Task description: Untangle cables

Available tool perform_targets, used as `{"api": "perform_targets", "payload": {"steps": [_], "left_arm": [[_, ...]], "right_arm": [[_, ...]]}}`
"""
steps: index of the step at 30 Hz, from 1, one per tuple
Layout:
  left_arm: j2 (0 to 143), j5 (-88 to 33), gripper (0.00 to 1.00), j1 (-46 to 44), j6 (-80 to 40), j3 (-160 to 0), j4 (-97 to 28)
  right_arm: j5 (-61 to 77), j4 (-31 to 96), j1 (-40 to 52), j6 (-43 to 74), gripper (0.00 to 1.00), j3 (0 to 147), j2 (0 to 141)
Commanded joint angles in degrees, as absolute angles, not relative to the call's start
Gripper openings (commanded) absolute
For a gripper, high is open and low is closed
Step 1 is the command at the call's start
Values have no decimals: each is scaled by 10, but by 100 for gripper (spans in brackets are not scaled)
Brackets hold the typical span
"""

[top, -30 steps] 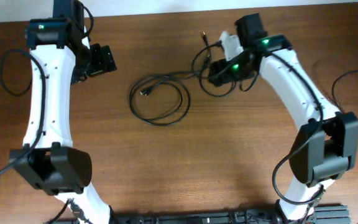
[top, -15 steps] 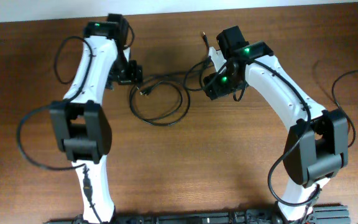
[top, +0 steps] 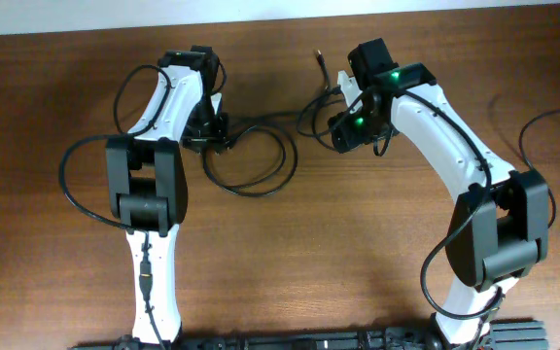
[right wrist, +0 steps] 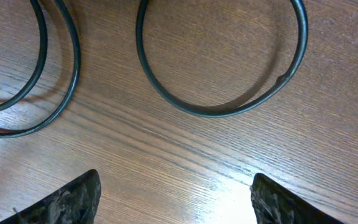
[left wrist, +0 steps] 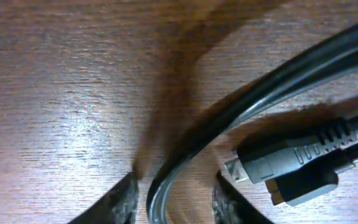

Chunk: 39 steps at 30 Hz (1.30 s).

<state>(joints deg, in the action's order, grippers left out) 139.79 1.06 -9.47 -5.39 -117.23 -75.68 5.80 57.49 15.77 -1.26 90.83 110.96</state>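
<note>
The left pincer point(left wrist: 174, 208) is closing, with one of the cables point(left wrist: 278, 79) lying between its fingertips. The right pincer point(right wrist: 176, 199) is held released above the surface point(right wrist: 197, 155).

We see a brown wooden table point(top: 290, 243), its fine grain running left to right, filling nearly the whole overhead view. A thin pale strip point(top: 115, 15) borders it at 12 o'clock; we cannot tell whether it is wall or floor. A black rail point(top: 299, 343) lies along the edge at 6 o'clock. Close up, light leaves soft glare on the wood.
</note>
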Motion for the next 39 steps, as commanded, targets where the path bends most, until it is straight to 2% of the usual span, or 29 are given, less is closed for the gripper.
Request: {"api": "perform_targets", "payload": {"steps": [1,2,8,14,18,39], "left_arm": [[1410,13,10,-93,-51,-1171,-755],[1410,13,0,-93,-51,-1171,-755],[1408,13,0,-93,-50,-1241,-805],[1396,8,0,-93,-49,-1407,-906],[1395,-46,0,-93,-24,-1491,-958],[1395,-52,0,-94,-22,-1497,-967]], "right_arm": [[51,576,156,-11,77,905,1114],[51,576,156,-11,77,905,1114],[51,576,156,-11,77,905,1114],[51,576,156,-11,77,905,1114],[51,575,156,-11,77,905,1114],[51,577,156,-11,77,905,1114]]}}
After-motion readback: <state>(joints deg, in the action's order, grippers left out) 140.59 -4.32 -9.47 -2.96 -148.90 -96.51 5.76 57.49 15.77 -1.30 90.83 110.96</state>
